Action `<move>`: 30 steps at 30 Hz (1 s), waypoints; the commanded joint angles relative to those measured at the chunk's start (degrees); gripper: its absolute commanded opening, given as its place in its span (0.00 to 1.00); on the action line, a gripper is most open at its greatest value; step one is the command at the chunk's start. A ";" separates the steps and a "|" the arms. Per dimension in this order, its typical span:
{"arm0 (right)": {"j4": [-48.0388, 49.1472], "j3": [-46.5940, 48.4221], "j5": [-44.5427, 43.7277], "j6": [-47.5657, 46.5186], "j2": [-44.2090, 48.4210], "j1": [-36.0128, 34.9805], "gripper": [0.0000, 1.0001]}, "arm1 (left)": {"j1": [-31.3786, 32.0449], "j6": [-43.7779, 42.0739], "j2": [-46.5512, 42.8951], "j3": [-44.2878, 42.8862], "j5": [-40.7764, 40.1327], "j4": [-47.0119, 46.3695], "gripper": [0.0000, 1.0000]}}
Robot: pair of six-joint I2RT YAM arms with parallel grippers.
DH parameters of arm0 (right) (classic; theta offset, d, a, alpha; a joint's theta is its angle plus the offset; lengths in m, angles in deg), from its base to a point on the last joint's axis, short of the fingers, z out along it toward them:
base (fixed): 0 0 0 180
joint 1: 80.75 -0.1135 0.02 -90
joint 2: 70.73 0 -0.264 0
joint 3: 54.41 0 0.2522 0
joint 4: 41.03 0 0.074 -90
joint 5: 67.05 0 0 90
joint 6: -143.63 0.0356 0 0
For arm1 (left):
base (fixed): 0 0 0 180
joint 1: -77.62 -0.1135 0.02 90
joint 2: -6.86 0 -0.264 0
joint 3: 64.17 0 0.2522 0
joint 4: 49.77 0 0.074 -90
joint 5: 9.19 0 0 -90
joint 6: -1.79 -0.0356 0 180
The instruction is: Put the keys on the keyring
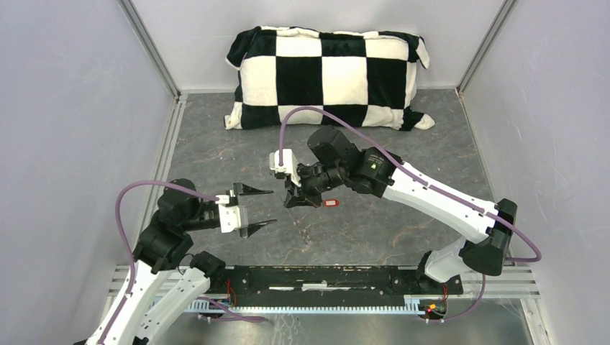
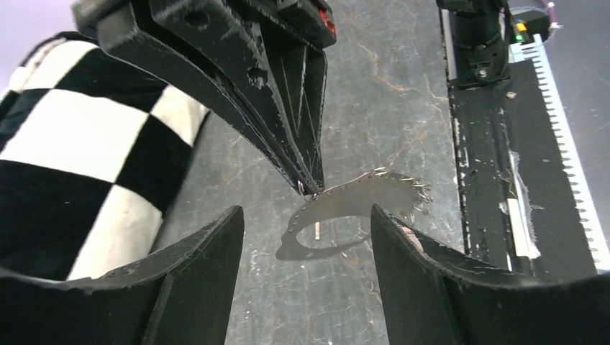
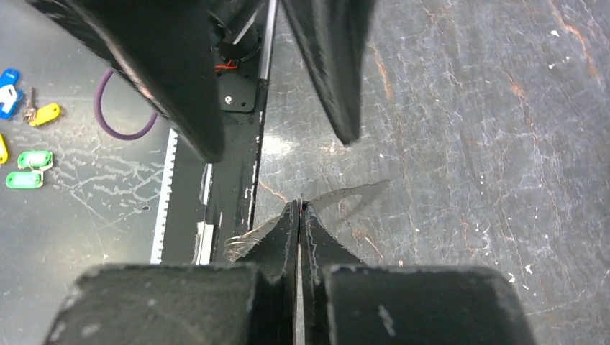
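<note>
Right tool [image 3: 299, 210] pinching the keyring [image 2: 352, 195], left tool [image 1: 272, 207] spread wide facing it, red key [image 1: 331, 203] lying close by on the tabletop [image 1: 403, 230].

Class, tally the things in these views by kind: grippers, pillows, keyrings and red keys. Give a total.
Grippers: 2 (left gripper, right gripper)
Pillow: 1
Keyring: 1
Red key: 1
Total: 5
</note>
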 commanded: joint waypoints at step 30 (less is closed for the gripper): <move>11.85 -1.48 1.29 -1.60 2.70 -6.02 0.00 | 0.05 -0.37 4.35 2.03 7.34 2.37 0.28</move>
